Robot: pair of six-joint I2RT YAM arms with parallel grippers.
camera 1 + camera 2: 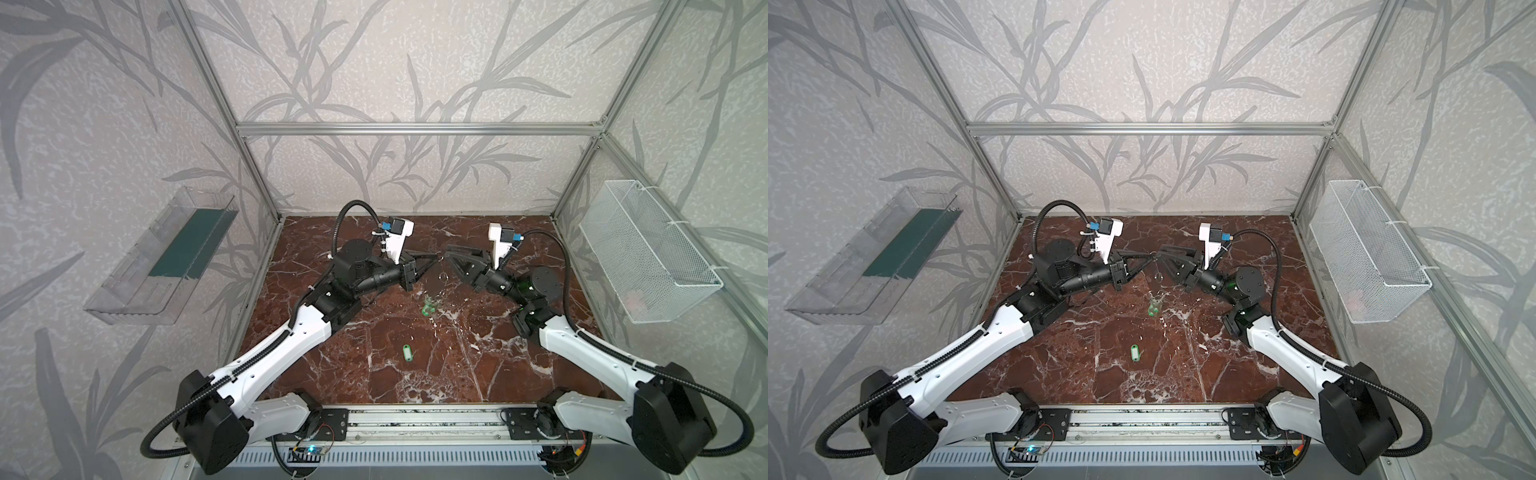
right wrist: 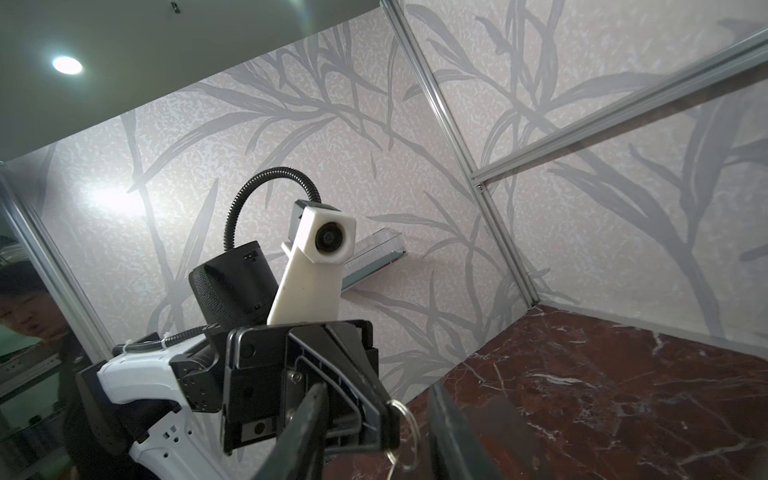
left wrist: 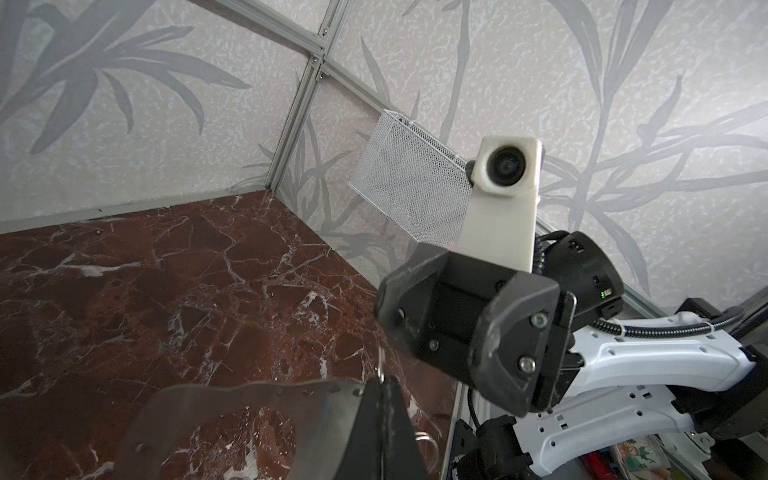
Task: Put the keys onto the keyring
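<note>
Nearest you, one key (image 1: 408, 352) lies loose; your left gripper (image 1: 435, 257) clamps the keyring (image 3: 232, 399), one wire ring (image 2: 415, 432) seemingly hooked, right gripper (image 3: 461, 307) gaping empty.

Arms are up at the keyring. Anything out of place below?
Yes. A green key tag lies loose on the table near the front, and a blurred green tag is low beneath the grippers, off the keyring that the left gripper holds. The right gripper is open and empty.

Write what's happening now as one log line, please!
left claw: shut on keyring | right claw: open | key: on table
</note>
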